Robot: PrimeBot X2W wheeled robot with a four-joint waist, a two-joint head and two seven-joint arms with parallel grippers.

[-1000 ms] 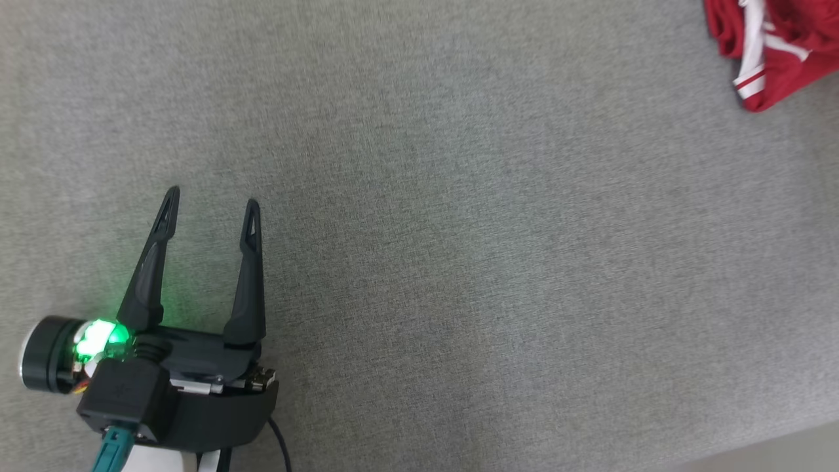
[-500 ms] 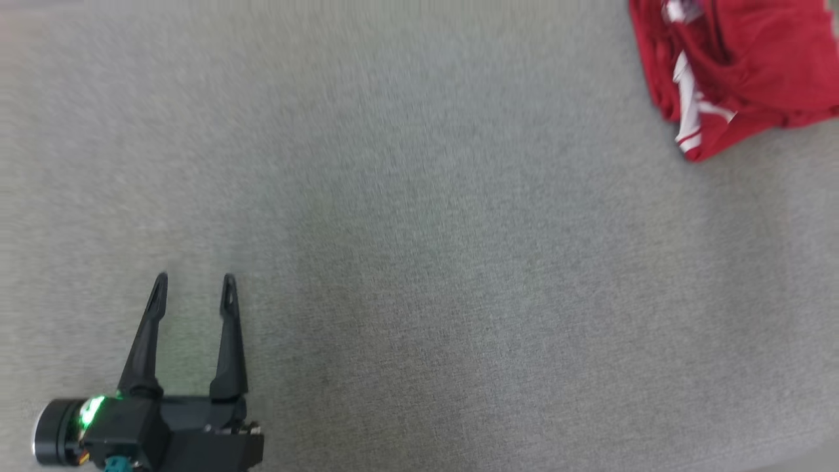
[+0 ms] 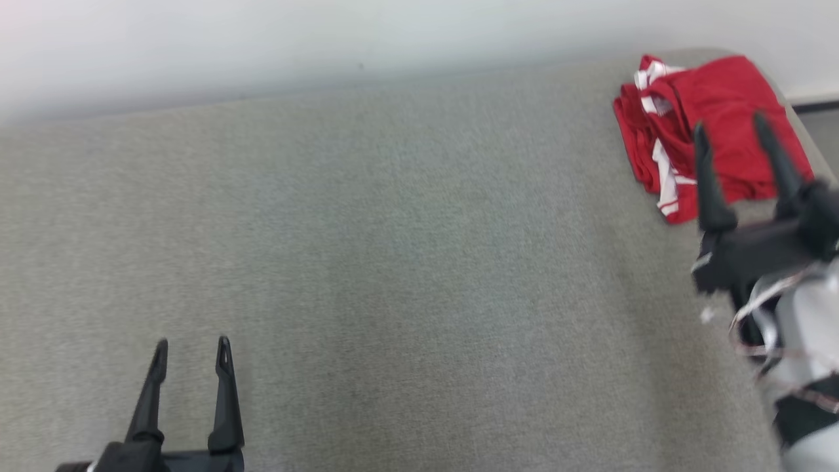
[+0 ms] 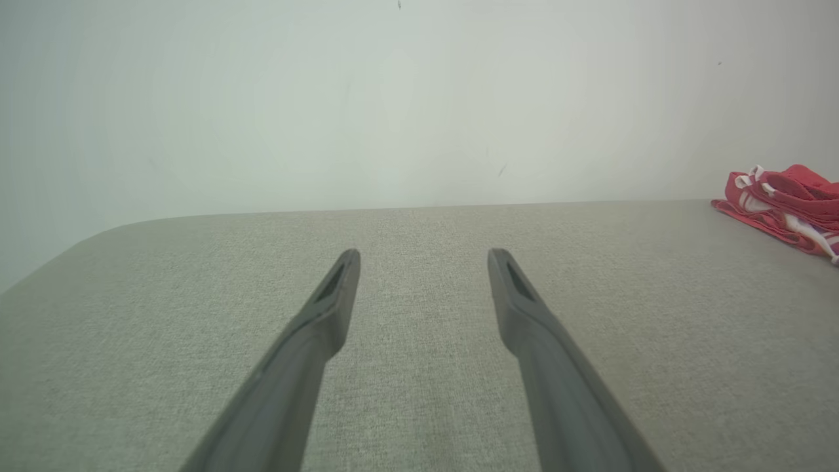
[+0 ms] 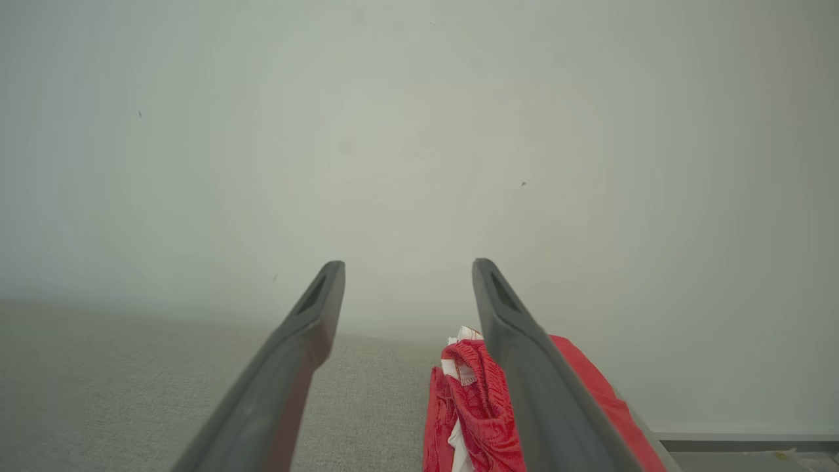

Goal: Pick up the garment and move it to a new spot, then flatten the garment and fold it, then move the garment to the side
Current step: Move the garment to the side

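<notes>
The right claw (image 3: 729, 123), its two long dark fingers spread apart, hangs over the near edge of the soft red garment (image 3: 714, 88) with white stripes, which lies bunched up on the rough grey cloth table (image 3: 419, 262), far from the left claw (image 3: 193, 342), also spread apart.

A desk (image 3: 406, 262) covered in grey woven fabric takes most of the head view, and its far corners are rounded. Directly behind it stands a plain pale wall (image 3: 328, 39) with a few small dark specks. A dark strip (image 3: 816, 103) runs along the wall's foot on the right.
</notes>
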